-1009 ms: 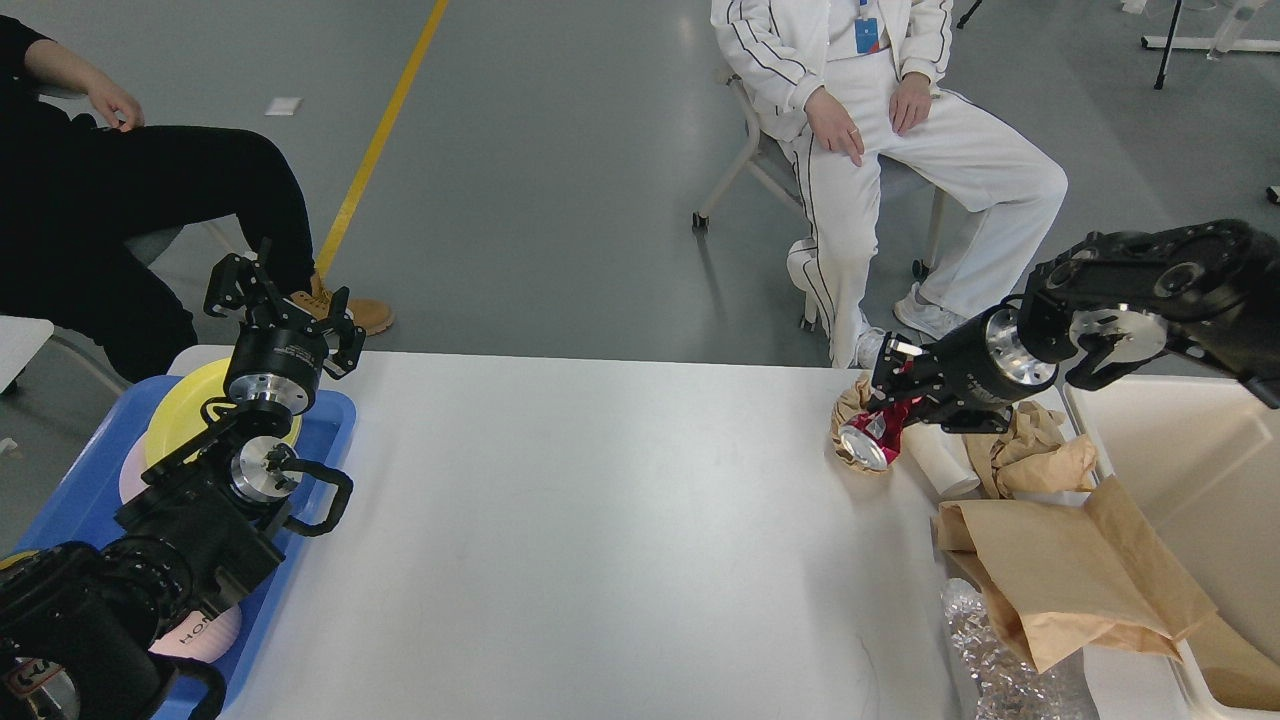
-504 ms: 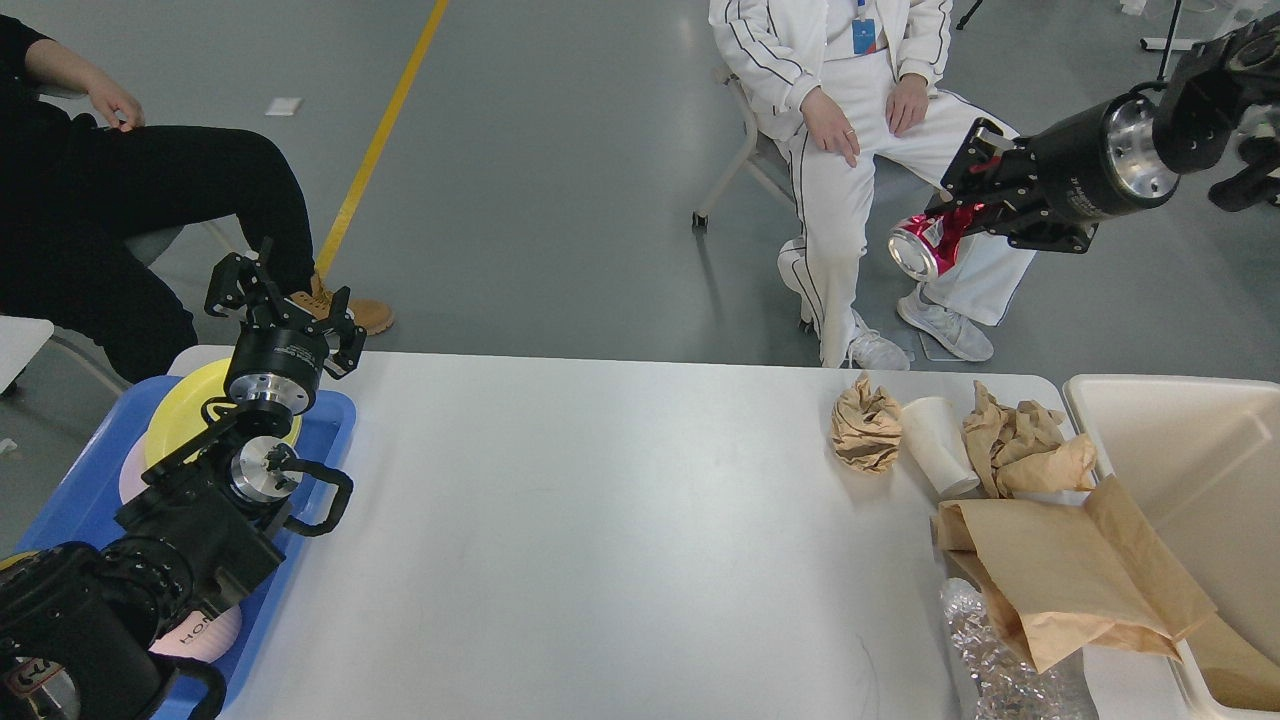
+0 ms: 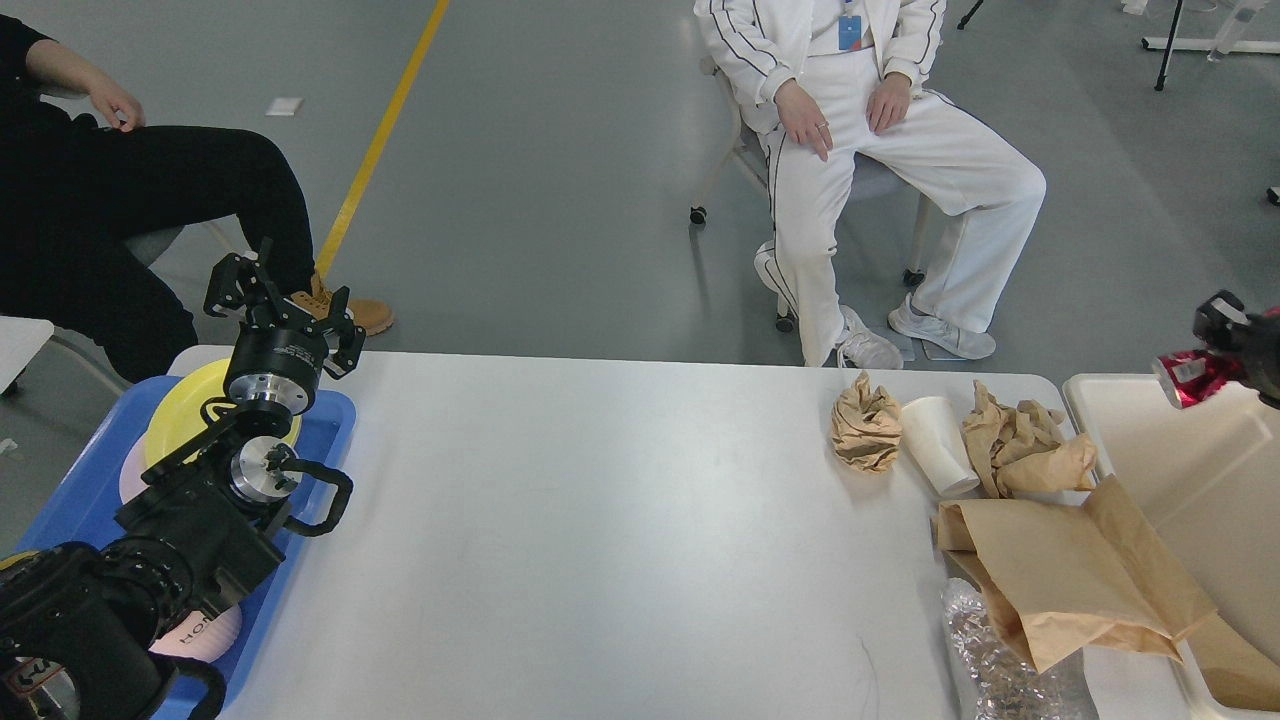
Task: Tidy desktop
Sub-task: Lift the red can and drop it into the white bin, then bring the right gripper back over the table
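A: Where is the desktop (image 3: pixel 600 540) relative to the two grippers?

B: It fills the lower middle of the view. The left gripper (image 3: pixel 275 300) hangs over its far left corner, above the blue tray (image 3: pixel 330 425) that sits at the left edge. Its fingers are spread apart and hold nothing.

A: And the right gripper (image 3: pixel 1225 345)?

B: Only its tip shows at the right border, off the desktop and above the far rim of the cream bin (image 3: pixel 1150 420). A crushed red can (image 3: pixel 1190 375) sits at its end, just being let go, with the fingers opening, though most of the gripper is cut off.

A: What lies on the desktop itself?

B: Clutter gathers at the right end. A crumpled paper ball (image 3: pixel 865 425) sits near the far edge, a white paper cup (image 3: pixel 938 445) lies tipped just beside it, and more crumpled brown paper (image 3: pixel 1025 440) lies on the cup's other side. Nearer, a brown paper bag (image 3: pixel 1060 575) drapes from the desktop over the bin's rim, and some clear crinkled plastic (image 3: pixel 985 650) lies under its near corner.

A: And on the left?

B: A yellow plate (image 3: pixel 185 410) lies in the tray, partly behind the left arm. The middle of the desktop is bare white. Behind it sit a person in white (image 3: pixel 860 130) and a person in black (image 3: pixel 120 200).
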